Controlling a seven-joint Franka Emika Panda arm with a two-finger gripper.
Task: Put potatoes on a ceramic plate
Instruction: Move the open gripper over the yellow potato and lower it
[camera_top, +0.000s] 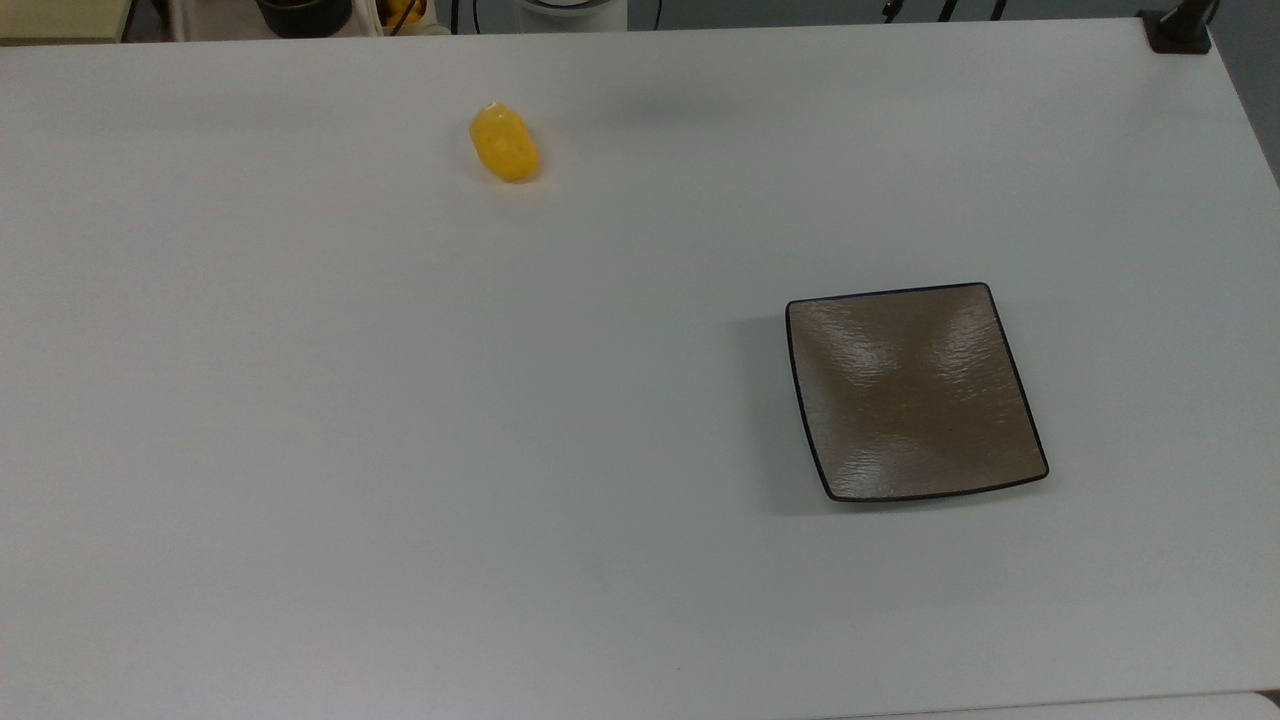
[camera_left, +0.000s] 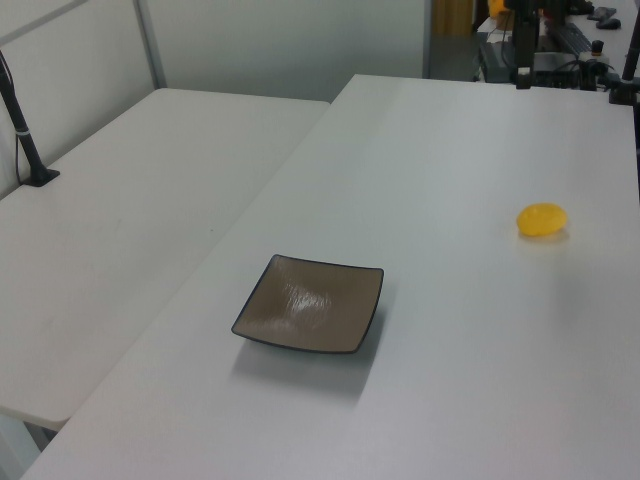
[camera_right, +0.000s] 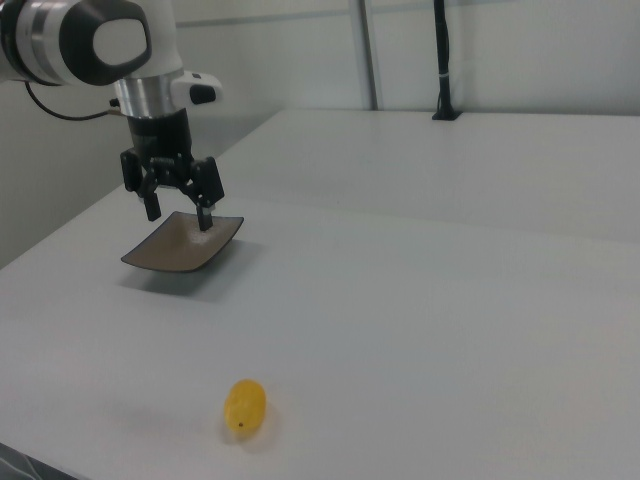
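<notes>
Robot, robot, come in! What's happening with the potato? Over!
Gripper open, holding nothing. Potato on table, far from plate. Nothing between them.

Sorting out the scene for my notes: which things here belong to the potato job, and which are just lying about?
Job:
potato
plate
gripper, open

Lying about:
black post on the far table
black clamp at the table corner

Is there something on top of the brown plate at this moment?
No. The plate holds nothing; its rippled surface shows whole in the top view. The yellow potato lies apart on the table. What is under the plate is hidden.
</notes>
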